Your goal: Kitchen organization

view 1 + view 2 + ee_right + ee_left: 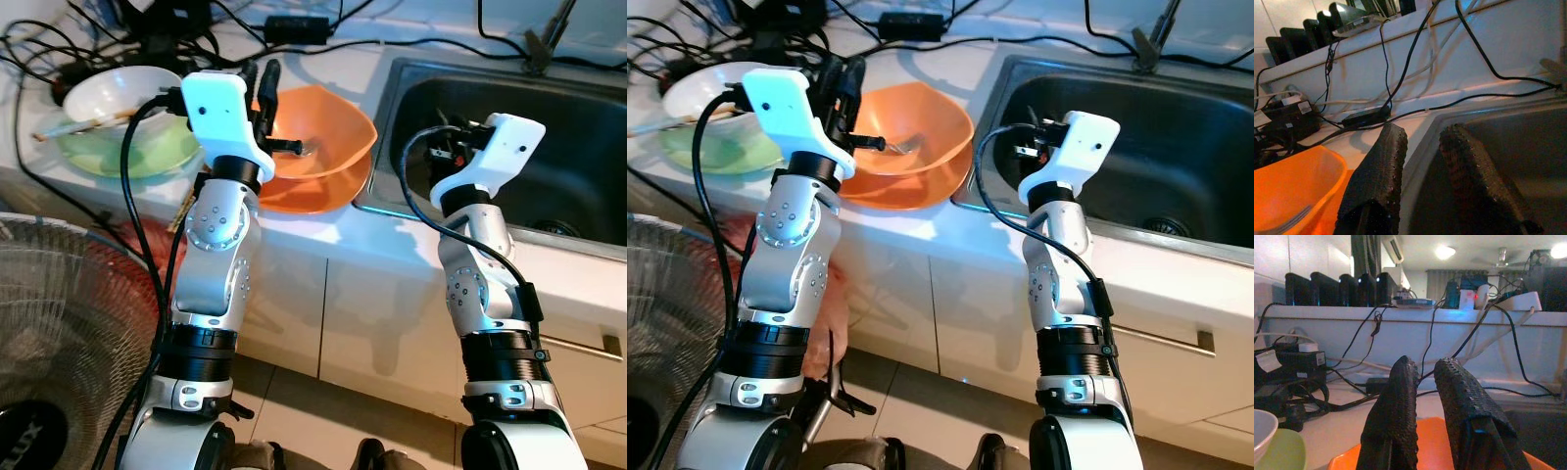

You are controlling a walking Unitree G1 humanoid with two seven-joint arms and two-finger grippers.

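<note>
Hovering slightly parted over the orange bowl (318, 147), left hand (263, 93) faces tangled cables (1312, 396).

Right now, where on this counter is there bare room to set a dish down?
Little on the counter: a small patch between the orange bowl and the cable behind it. The sink basin looks bare. Stacked bowls and cables crowd the left and back. The left claw hangs over the orange bowl.

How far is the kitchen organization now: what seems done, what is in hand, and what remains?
Nothing looks finished. The orange bowl sits on the counter with a fork inside; a white bowl with chopsticks rests on a green one. The left gripper hovers over the orange bowl's rim, slightly open, holding nothing. The right gripper is open above the sink edge. All dishes remain to be moved.
</note>
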